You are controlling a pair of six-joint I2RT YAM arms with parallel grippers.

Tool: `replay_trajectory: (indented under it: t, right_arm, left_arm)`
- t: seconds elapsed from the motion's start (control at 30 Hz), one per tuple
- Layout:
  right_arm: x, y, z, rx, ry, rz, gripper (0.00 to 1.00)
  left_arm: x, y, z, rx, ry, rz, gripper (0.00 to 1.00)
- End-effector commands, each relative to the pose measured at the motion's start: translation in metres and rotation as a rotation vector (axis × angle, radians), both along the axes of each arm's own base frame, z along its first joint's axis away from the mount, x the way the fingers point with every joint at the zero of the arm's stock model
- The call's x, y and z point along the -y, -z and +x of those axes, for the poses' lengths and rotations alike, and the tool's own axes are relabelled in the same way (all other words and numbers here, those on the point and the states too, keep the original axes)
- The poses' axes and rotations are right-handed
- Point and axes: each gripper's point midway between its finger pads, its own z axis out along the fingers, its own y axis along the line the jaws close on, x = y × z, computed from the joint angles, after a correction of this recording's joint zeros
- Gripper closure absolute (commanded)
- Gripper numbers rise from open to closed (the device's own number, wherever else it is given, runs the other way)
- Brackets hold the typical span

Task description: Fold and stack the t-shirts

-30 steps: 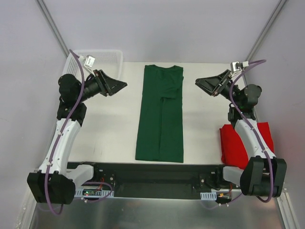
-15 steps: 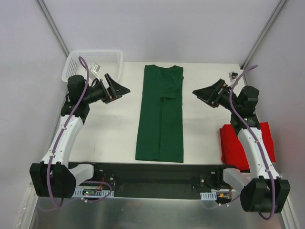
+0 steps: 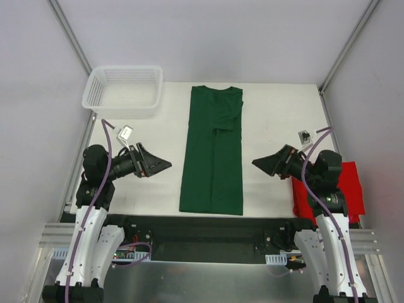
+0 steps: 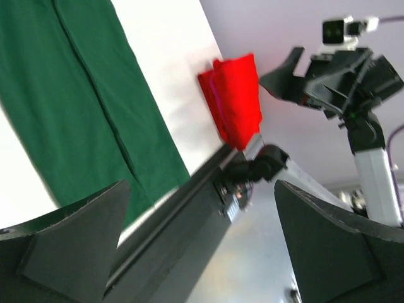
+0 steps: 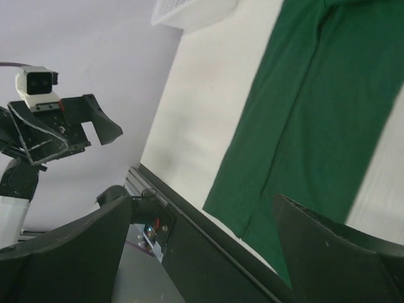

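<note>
A dark green t-shirt (image 3: 212, 151) lies in the middle of the table, folded into a long narrow strip, collar at the far end. It also shows in the left wrist view (image 4: 82, 101) and the right wrist view (image 5: 315, 113). A red t-shirt (image 3: 350, 189) lies folded at the near right edge, partly hidden behind the right arm, and appears again (image 4: 233, 101) in the left wrist view. My left gripper (image 3: 161, 166) hovers open left of the green shirt's middle. On the opposite side my right gripper (image 3: 262, 164) is open too. Neither holds anything.
A white mesh basket (image 3: 123, 91) stands at the far left corner of the table. The black base rail (image 3: 202, 230) runs along the near edge. Grey walls close in the table on the left, right and far sides.
Both arms have pulled back from the far part of the table toward the near edge, on either side of the green shirt. The basket is uncovered now. Both shirts lie unmoved.
</note>
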Motion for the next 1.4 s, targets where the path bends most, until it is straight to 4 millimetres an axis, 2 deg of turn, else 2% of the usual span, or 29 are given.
replay_trajectory:
  t: [0.0,0.03,0.1,0.13,0.17,0.27,0.4,0.43,0.47,0.5,0.57,0.6,0.7,0.87,1.0,1.3,1.37]
  right_arm:
    - [0.006,0.059,-0.015,-0.184,0.018,-0.061,0.04]
    - [0.006,0.079,-0.02,-0.233,0.017,-0.058,0.04]
    - [0.009,0.093,-0.029,-0.24,0.025,-0.087,0.04]
    - [0.012,0.108,-0.037,-0.299,0.034,-0.117,0.04]
    - [0.018,0.118,-0.039,-0.307,0.043,-0.169,0.04]
    - [0.014,0.139,-0.056,-0.405,-0.003,-0.159,0.04]
    - [0.007,0.15,-0.068,-0.444,-0.031,-0.102,0.04]
    - [0.005,0.151,-0.072,-0.451,-0.047,-0.092,0.04]
    - [0.005,0.158,-0.076,-0.474,-0.053,-0.088,0.04]
    - [0.003,0.161,-0.079,-0.494,-0.059,-0.071,0.04]
    - [0.0,0.165,-0.078,-0.494,-0.074,-0.042,0.04]
    - [-0.001,0.172,-0.079,-0.507,-0.076,-0.032,0.04]
    - [-0.006,0.17,-0.074,-0.488,-0.087,0.021,0.04]
    - [-0.005,0.185,-0.073,-0.513,-0.092,0.002,0.04]
    - [-0.004,0.181,-0.067,-0.482,-0.1,-0.011,0.04]
    - [-0.014,0.19,-0.073,-0.507,-0.182,-0.031,0.04]
    - [-0.018,0.185,-0.073,-0.493,-0.208,-0.031,0.04]
  left_arm:
    - [0.009,0.031,-0.018,-0.207,0.157,-0.047,0.01]
    - [0.009,0.047,-0.021,-0.277,0.158,-0.052,0.01]
    - [0.004,0.069,-0.021,-0.298,0.114,0.011,0.01]
    - [-0.01,0.097,-0.021,-0.38,0.006,0.137,0.01]
    - [-0.016,0.106,-0.018,-0.432,-0.043,0.182,0.01]
    - [-0.011,0.115,-0.018,-0.493,-0.013,0.219,0.01]
    - [-0.011,0.132,-0.016,-0.615,-0.032,0.229,0.01]
    - [-0.009,0.133,-0.017,-0.655,-0.044,0.209,0.01]
    - [-0.003,0.129,-0.013,-0.623,-0.028,0.19,0.0]
    - [0.001,0.138,-0.016,-0.622,-0.023,0.171,0.01]
    - [0.014,0.134,-0.018,-0.629,-0.004,0.046,0.01]
    - [0.017,0.142,-0.013,-0.577,-0.001,0.0,0.01]
    - [0.019,0.158,-0.014,-0.611,-0.018,-0.018,0.01]
    - [0.024,0.179,-0.02,-0.636,-0.003,0.041,0.01]
    - [0.024,0.194,-0.023,-0.635,-0.009,0.054,0.01]
    - [0.031,0.206,-0.032,-0.618,0.053,0.114,0.0]
    - [0.036,0.207,-0.036,-0.625,0.089,0.111,0.01]
